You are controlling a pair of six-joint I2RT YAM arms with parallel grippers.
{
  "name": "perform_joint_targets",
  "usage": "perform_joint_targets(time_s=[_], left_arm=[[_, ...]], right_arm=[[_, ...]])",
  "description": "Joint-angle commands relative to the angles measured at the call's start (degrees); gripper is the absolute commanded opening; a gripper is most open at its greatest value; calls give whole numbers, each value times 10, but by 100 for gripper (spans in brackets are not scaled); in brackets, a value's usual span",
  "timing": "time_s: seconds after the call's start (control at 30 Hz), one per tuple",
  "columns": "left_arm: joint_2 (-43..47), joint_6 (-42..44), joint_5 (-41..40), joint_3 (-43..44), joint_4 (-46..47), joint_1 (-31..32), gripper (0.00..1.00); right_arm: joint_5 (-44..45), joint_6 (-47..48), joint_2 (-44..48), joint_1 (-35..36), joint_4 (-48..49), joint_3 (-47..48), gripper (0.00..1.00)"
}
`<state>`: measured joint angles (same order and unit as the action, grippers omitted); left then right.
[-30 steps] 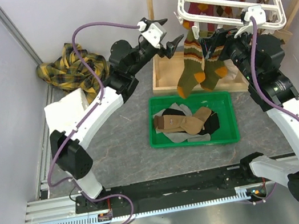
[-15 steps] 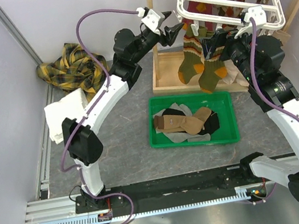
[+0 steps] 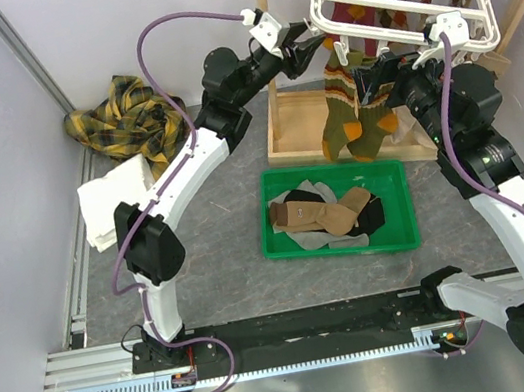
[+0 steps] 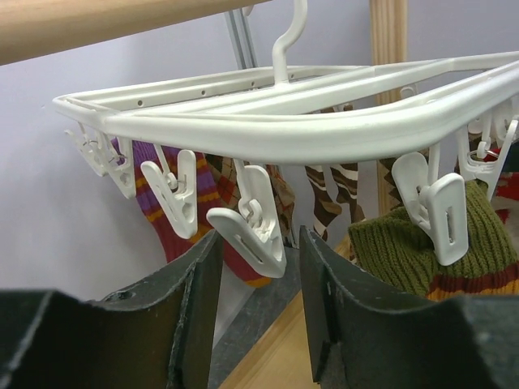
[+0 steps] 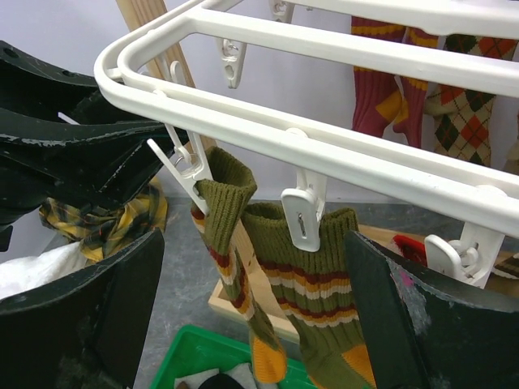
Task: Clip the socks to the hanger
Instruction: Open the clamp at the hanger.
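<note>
1. Two olive socks [image 5: 318,267] hang near the left corner of the hanger [image 5: 349,55], cuffs clipped up, long axes vertical, toes down.
2. Left end effector [image 4: 258,233], fingers apart, straddles a clip [image 4: 247,212].
3. Right end effector [image 5: 255,235] gapes wide, flanking the socks.

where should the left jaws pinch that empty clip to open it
Pinch the empty clip across its two upper wings, above the spring pivot, coming in nearly level from the side as the left gripper sits now. It hangs tilted from the hanger's front bar, mouth down, so squeezing the wings likely spreads the mouth.
</note>
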<state>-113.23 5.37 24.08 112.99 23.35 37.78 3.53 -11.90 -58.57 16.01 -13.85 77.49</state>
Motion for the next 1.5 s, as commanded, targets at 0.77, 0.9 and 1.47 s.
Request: perform_joint_targets(time_s=[0.77, 0.9, 1.47], left_arm=[[34, 46, -17, -22, -5, 35, 2], [54, 77, -45, -49, -33, 70, 2], [116, 33, -89, -156, -29, 161, 2]], right_arm=[[-30, 0, 38, 12, 19, 6, 98], [-54, -20, 43, 13, 17, 11, 97], [-13, -37, 21, 11, -76, 43, 93]])
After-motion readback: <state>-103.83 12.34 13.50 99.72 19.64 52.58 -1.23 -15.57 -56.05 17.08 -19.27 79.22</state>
